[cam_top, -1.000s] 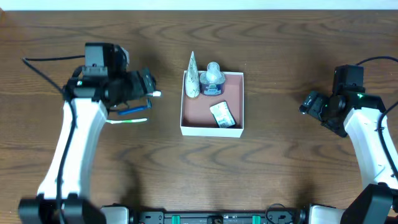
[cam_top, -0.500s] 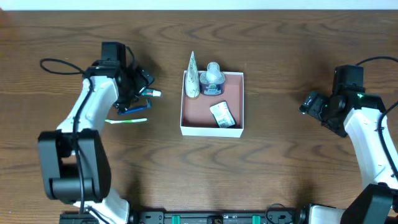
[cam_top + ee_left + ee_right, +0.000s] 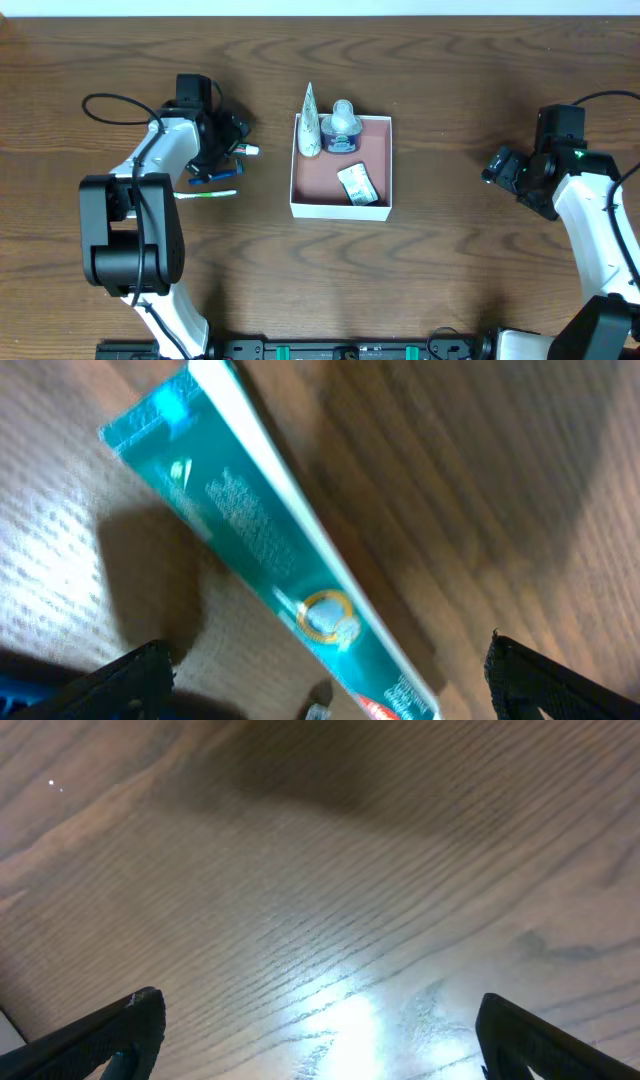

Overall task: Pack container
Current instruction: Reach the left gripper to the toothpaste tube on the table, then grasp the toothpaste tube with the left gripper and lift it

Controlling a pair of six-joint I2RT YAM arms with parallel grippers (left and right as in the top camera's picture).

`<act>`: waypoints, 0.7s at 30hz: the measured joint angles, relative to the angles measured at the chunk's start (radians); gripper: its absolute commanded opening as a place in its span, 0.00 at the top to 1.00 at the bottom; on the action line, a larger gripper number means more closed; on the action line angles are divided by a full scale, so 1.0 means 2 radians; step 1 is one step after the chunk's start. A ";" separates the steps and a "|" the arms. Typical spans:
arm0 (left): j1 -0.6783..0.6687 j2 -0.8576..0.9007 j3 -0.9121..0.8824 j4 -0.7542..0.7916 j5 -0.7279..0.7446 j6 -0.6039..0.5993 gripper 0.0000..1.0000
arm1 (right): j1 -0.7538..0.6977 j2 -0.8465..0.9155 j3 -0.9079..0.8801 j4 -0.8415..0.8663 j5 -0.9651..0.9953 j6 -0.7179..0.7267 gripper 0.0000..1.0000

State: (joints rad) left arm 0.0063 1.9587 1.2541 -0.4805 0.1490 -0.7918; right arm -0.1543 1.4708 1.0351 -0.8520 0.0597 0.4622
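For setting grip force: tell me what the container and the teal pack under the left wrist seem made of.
The container: likely matte cardboard; thin straight walls, white outside, dull pink inside. The teal pack: probably glossy printed card or plastic; sharp white edge, print.

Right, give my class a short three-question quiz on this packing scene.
1. How many items lie in the container?
2. True or false: the right hand is open above bare table.
3. The teal box lies: A in the container; B on the table beneath the left hand; C inside the right hand.
Key: 1 three; 2 true; 3 B.
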 measured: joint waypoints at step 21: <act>0.002 0.013 0.013 -0.124 -0.002 0.069 0.46 | 0.000 0.000 0.000 0.000 0.000 0.000 0.01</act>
State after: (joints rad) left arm 0.0093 1.9846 1.2793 -0.7288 0.1448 -0.6533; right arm -0.1543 1.4708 1.0351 -0.8520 0.0597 0.4618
